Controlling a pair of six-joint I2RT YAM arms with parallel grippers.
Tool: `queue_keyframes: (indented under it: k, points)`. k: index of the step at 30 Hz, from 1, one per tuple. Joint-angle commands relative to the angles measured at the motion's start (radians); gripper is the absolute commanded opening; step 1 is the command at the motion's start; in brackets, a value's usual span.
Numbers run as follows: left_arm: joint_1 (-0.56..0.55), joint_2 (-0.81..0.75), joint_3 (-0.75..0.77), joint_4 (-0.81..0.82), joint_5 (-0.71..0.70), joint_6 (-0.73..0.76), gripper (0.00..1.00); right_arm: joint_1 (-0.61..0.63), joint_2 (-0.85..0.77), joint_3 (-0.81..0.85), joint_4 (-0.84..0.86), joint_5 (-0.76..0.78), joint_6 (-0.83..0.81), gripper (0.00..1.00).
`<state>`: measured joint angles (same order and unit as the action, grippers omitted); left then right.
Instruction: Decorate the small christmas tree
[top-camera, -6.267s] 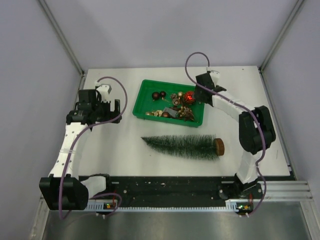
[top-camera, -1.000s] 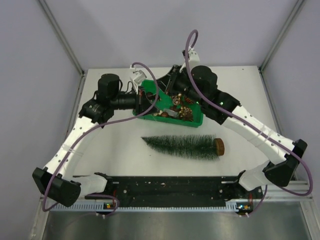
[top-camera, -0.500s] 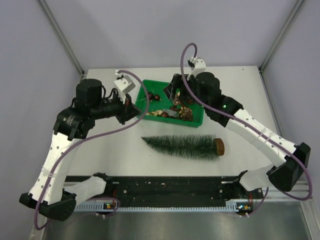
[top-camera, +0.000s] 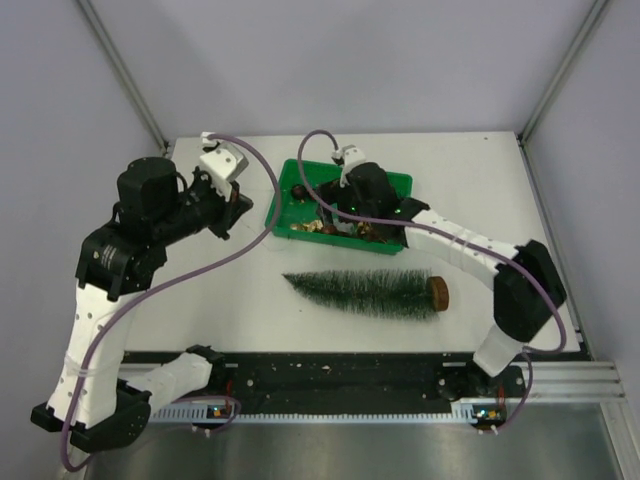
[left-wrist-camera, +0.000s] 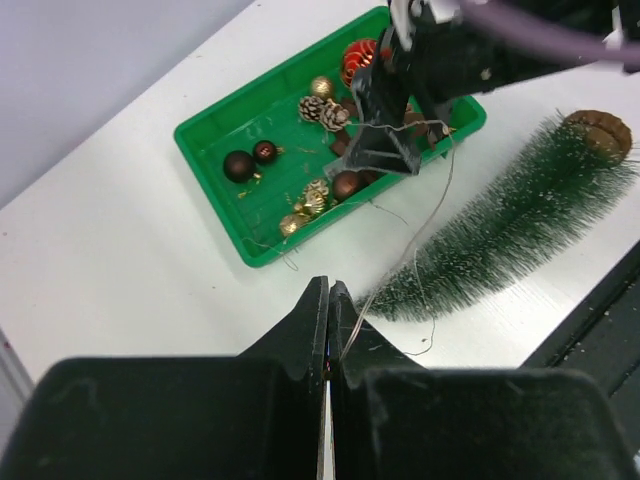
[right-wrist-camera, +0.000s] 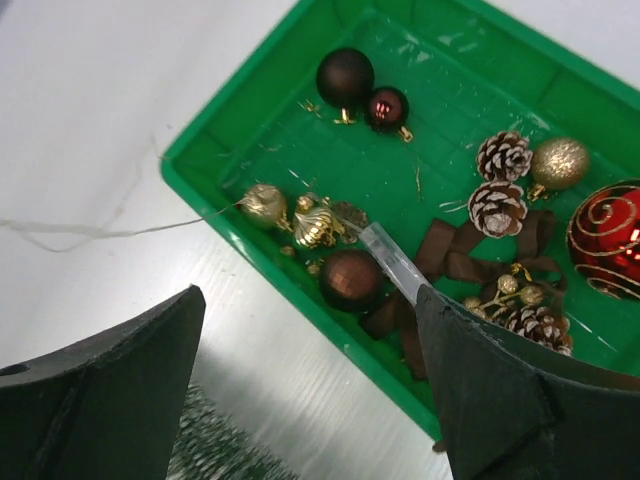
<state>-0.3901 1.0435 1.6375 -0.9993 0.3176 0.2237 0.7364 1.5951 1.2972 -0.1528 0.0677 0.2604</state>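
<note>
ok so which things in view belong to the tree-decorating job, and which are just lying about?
Job:
- small christmas tree, lying on its side
- green tray, holding brown baubles, gold bauble, pine cones, red ball, brown ribbon
- thin wire, pinched in the left fingers

Just there:
- table
- frame posts
- black rail by the arm bases

Bright, even, diffuse light from above fills all three views. The white table is evenly lit, with only faint, soft shadows beside the small christmas tree. In the right wrist view, pale glare streaks the table near the green tray, and small highlights shine on the baubles. The left gripper and right gripper loom dark, shadowed and slightly soft at each wrist view's bottom edge
</note>
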Motion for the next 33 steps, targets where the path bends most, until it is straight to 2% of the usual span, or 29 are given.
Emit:
queue_keyframes:
  k: [1,5,9,13,19,22,25,28,33]
  points:
    - [0.003,-0.016,0.048,0.013,-0.087,0.032,0.00,0.001,0.149,0.016,0.134,0.007,-0.078,0.85]
    - [0.002,-0.019,0.053,0.014,-0.112,0.029,0.00,0.000,0.258,0.054,0.228,-0.014,-0.089,0.82]
    - [0.002,-0.022,0.048,0.014,-0.132,0.032,0.00,0.000,0.350,0.099,0.295,0.046,-0.084,0.77]
    - [0.002,-0.031,0.041,0.013,-0.146,0.026,0.00,0.001,0.411,0.100,0.424,0.095,-0.072,0.67]
    - [0.002,-0.049,0.031,0.007,-0.187,0.029,0.00,-0.002,0.506,0.149,0.487,0.162,-0.038,0.46]
    - [0.002,-0.056,0.030,-0.009,-0.209,0.046,0.00,0.000,0.526,0.185,0.478,0.150,-0.026,0.28]
    - [0.002,-0.065,0.022,-0.007,-0.232,0.059,0.00,0.000,0.500,0.168,0.484,0.156,-0.021,0.00]
    - [0.002,-0.069,0.018,-0.009,-0.242,0.062,0.00,-0.002,0.427,0.122,0.486,0.184,-0.047,0.00]
    - [0.003,-0.048,0.050,-0.019,-0.258,0.080,0.00,-0.005,0.211,0.005,0.478,0.234,-0.111,0.00]
